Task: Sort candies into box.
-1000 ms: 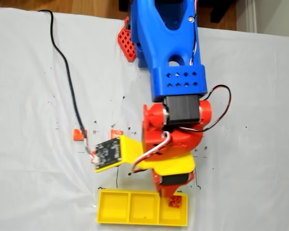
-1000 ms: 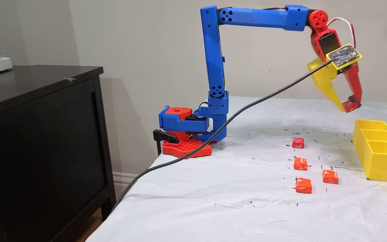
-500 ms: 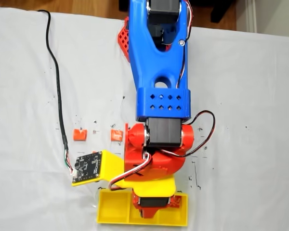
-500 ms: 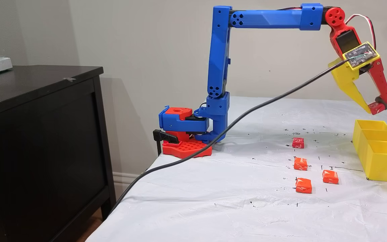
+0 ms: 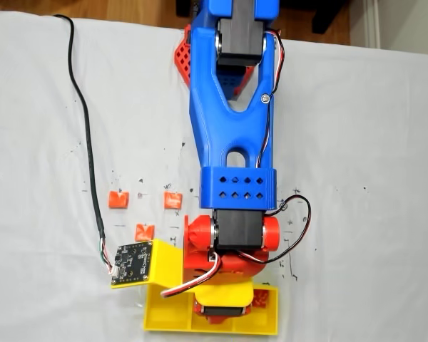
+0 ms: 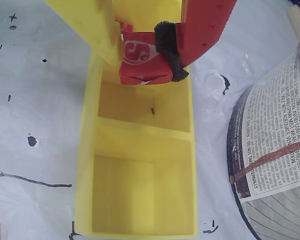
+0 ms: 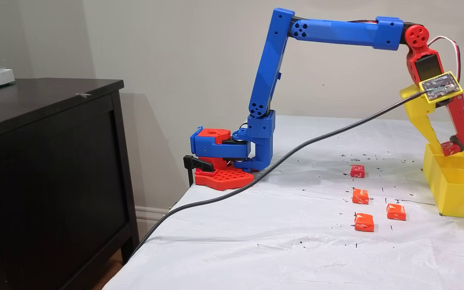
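One candy [image 6: 142, 62] clamped (red, white mark) | end effector [image 6: 140, 50] | over box [image 6: 85, 165]

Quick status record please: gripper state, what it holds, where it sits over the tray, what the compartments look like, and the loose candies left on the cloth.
gripper: shut on the red candy, which has a white mark
position: at the rim of the yellow tray, over the middle compartment, one of the two seen whole in the wrist view
tray compartments: those two hold no candy; the nearer one to the gripper has a small dark speck
loose candies on cloth: four in a fixed view, one deeper red and three orange-red
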Robot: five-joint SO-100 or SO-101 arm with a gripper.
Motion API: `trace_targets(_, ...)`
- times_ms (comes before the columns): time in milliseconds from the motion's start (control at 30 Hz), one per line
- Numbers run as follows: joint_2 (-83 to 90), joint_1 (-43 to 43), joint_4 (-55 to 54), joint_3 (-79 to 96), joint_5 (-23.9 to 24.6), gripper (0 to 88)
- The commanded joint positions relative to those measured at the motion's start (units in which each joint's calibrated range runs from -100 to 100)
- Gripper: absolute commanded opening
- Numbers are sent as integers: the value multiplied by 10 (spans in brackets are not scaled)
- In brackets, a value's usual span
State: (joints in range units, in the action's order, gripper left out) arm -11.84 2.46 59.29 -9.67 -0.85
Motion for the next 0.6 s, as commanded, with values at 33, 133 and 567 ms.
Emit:
trace_targets(33,23,3,12,-51,-3,2)
trace_targets(133,18,4,25,-57,-4,2)
trace_targets(567,12,7,40,-69,0,235)
